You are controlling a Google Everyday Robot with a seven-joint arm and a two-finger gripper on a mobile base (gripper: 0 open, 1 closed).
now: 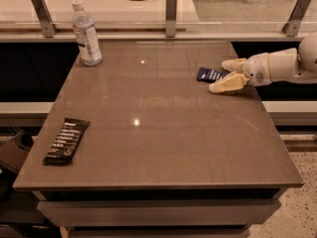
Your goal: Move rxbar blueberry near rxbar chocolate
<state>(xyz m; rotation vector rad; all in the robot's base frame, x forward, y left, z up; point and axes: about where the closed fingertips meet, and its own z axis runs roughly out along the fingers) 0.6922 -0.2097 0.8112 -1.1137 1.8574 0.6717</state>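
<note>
gripper [218, 76], jaws released, straddles the rxbar blueberry [206, 74] on the bench [163, 133]; rxbar chocolate [66, 141] lies well apart.

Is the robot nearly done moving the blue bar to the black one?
Nothing is done yet: the blue bar lies by the table's right edge, far from the black bar at the front left corner. In hand: the claw is open, its fingers either side of the blue bar. Left: grab it, carry it across, set it beside the black bar.
</note>
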